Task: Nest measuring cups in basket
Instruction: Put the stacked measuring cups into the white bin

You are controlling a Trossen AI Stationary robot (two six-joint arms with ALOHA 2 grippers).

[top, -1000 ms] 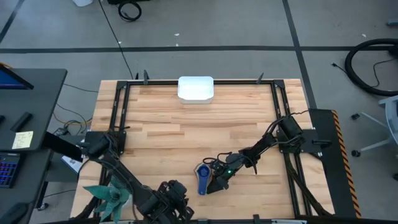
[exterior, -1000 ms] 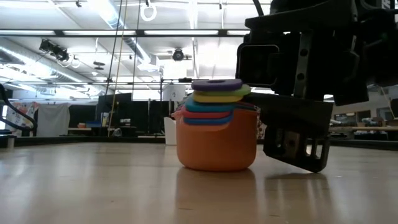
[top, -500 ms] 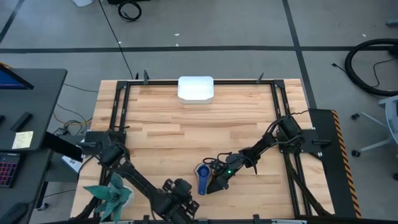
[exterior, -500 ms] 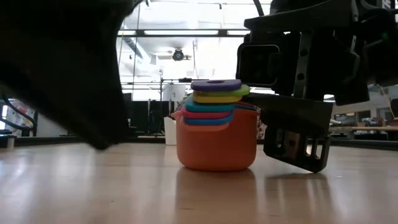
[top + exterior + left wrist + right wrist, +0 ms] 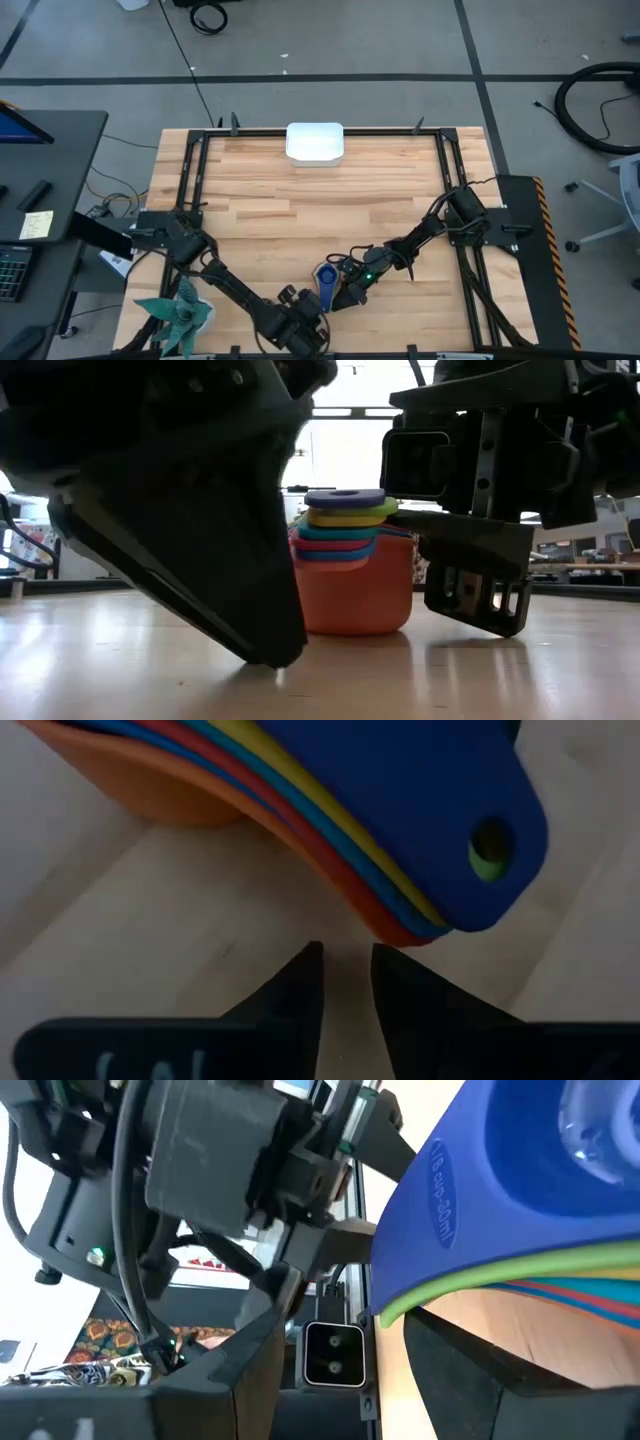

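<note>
Sitting w/ handles just beyond left hand (image 5: pixel 345 982): nested cups (image 5: pixel 330 810).

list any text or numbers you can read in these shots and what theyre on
Embossed marking on the handle of the top blue cup: reads roughly "1/8 cup 30ml", but it is slanted and only partly legible.
Pale lettering on the left gripper body at the bottom edge of the left wrist view: cut off, unreadable.
Yellow note on the side desk: too small to read.
Pale lettering on the right gripper body and red lettering on a white item behind the arm, in the right wrist view: unreadable.
</note>
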